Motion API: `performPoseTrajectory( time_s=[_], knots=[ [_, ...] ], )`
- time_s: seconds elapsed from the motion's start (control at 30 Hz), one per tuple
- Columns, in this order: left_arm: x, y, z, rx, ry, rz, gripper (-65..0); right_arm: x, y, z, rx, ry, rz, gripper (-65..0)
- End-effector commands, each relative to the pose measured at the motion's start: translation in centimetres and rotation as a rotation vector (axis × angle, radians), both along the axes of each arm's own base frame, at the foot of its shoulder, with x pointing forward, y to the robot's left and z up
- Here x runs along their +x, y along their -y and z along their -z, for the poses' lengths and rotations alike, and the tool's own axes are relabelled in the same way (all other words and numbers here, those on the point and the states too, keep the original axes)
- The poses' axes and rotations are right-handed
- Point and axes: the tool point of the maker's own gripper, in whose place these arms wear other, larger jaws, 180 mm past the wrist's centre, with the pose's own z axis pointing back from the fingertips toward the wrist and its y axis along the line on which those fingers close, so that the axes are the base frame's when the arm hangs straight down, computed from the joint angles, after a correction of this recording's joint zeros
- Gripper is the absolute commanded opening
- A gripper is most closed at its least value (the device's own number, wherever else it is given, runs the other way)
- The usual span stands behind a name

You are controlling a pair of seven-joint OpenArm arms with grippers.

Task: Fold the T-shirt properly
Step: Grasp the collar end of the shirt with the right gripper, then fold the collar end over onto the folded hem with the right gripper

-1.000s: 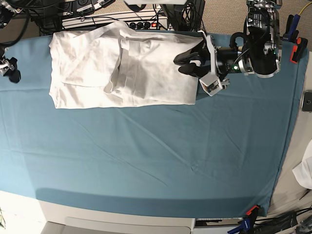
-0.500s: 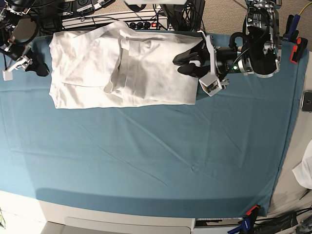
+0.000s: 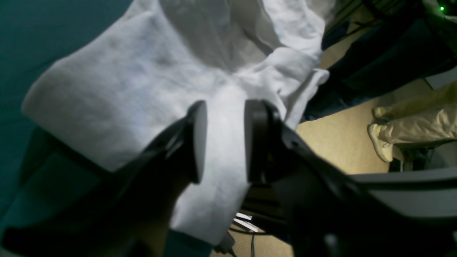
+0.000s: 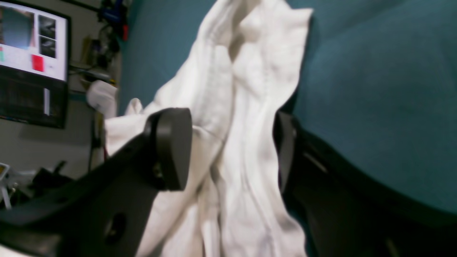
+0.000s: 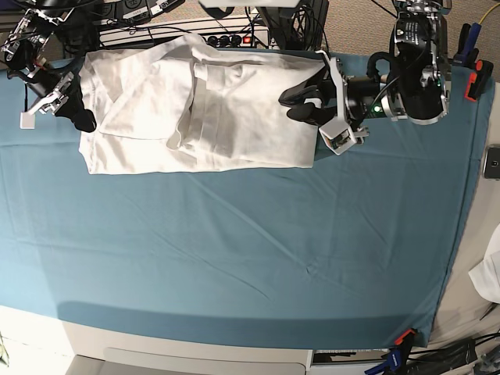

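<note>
Judging from the left wrist view first, the risk lies at the far edge of the bench (image 3: pixel 21 43): the T-shirt (image 3: pixel 150 82) lies partly folded there, one white flap drooping past that edge toward the floor, and a careless pull could drag more cloth over. The left hand (image 3: pixel 221 142) hovers over the shirt's side hem with its jaws part-open and, as far as this view shows, pinching nothing; if it closes where it hangs, it may catch only the top layer and the fold underneath would slip apart. In the right wrist view, the right hand (image 4: pixel 232 150) stands wide open astride a bunched, creased ridge of the shirt, gripping nothing yet; closing on that bunch would probably lock the wrinkles into the fold. A lit monitor (image 4: pixel 32 60) stands beyond the bench. In the base view, the shirt lies along the far edge, toward the far corner on the right hand's side, with both hands at its opposite ends. The teal cloth (image 5: pixel 250 258) covering the bench is loose and rippled, so it could shift under a drag. Cables and a power strip (image 5: pixel 226 39) crowd the space behind.
</note>
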Motion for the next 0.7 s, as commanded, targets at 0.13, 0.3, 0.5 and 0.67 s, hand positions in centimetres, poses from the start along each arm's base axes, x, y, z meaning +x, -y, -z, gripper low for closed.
performPoseTrajectory(
  time_s=[0.13,0.3,0.5,0.67],
  knots=[
    [0.3,0.3,-1.2,-0.041,0.033,0.002,-45.7,-0.5,-1.0,0.4,0.032,-0.032,-0.027,-30.2],
    [0.3,0.3,-1.1,-0.037,0.033,0.002,-45.7,-0.1,-1.2,-0.7,-0.019,-0.006,-0.059,-30.2],
    [0.3,0.3,-1.1,-0.037,0.033,0.001,-45.6,-0.6,-1.1,-1.9,-0.302,-0.051,-0.189,-30.2],
    [0.3,0.2,-1.1,-0.035,0.034,0.000,-45.7,-0.7,-0.8,-2.3,-0.390,-0.070,-0.211,-30.3]
  ],
)
